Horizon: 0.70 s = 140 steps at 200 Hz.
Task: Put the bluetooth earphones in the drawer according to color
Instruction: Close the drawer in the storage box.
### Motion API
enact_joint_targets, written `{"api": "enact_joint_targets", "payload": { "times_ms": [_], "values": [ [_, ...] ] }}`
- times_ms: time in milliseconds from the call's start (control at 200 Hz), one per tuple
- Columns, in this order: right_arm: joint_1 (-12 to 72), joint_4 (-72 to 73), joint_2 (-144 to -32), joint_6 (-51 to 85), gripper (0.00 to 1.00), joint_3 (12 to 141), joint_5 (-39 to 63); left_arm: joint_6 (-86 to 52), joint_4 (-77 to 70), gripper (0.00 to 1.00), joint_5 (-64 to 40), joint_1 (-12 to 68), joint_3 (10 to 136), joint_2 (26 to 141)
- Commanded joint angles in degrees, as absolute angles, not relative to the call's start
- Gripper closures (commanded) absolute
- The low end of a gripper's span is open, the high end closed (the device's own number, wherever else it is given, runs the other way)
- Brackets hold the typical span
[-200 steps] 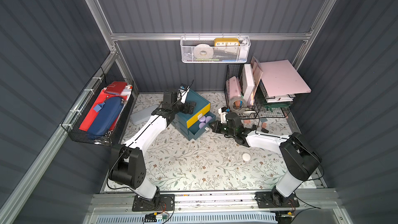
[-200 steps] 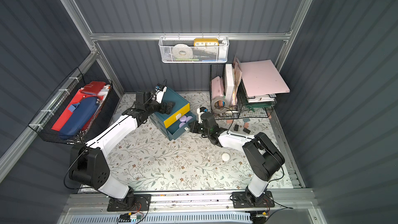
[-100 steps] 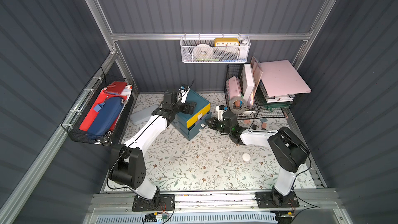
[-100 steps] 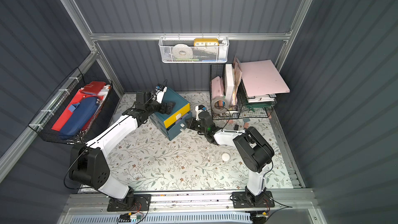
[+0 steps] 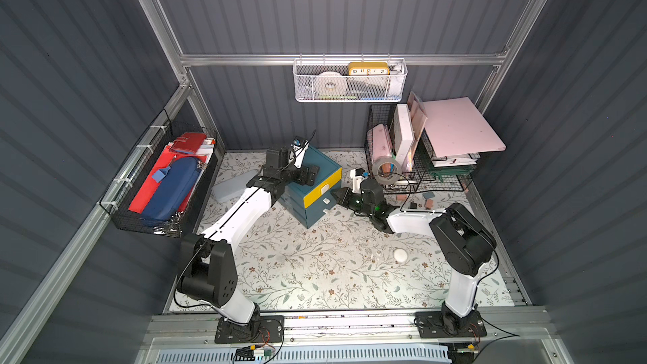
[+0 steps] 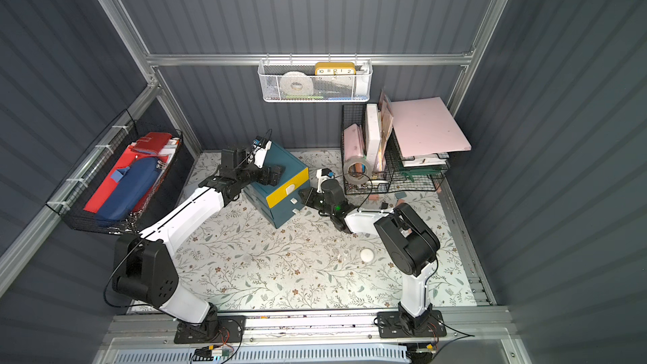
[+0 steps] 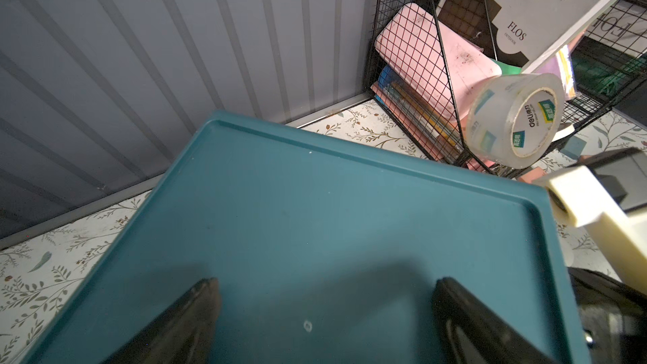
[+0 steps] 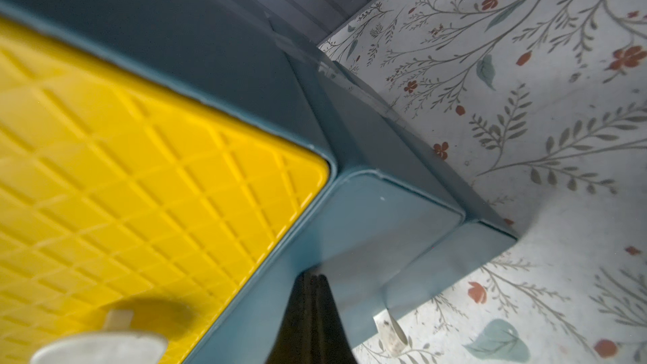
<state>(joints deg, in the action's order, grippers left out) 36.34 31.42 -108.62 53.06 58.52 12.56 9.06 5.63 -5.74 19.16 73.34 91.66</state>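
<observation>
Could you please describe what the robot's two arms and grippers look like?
Both arms pair white shells with bulky black joints: left arm, right arm. Thin black cables loop along them and at the bases. The left gripper and right gripper have slim black tapering fingers. Small green lights glow on the right arm's wrist.

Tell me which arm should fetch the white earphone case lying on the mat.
Right. The white case lies near the right arm, and the right pincer is shut and empty. The left pincer sits open over the cabinet top, farther away.
</observation>
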Motion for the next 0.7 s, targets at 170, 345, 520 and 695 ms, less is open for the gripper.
{"api": "enact_joint_targets", "payload": {
  "times_ms": [170, 345, 520, 695],
  "values": [
    [35.6, 34.1, -108.5, 54.3, 1.0, 58.6, 12.1, 9.8, 16.4, 0.01, -5.3, 20.2, 71.5, 94.0],
    [35.4, 33.1, -105.3, 55.2, 1.0, 55.8, 10.9, 9.6, 16.3, 0.01, -5.7, 20.2, 71.5, 94.3],
    [35.4, 32.3, -104.5, 57.5, 1.0, 53.1, 10.5, 9.7, 16.7, 0.01, -5.3, 20.3, 71.6, 94.6],
    [35.5, 30.0, -106.6, 60.2, 0.92, 52.7, 10.6, 9.9, 16.7, 0.01, -5.0, 20.3, 71.6, 94.3]
  ]
}}
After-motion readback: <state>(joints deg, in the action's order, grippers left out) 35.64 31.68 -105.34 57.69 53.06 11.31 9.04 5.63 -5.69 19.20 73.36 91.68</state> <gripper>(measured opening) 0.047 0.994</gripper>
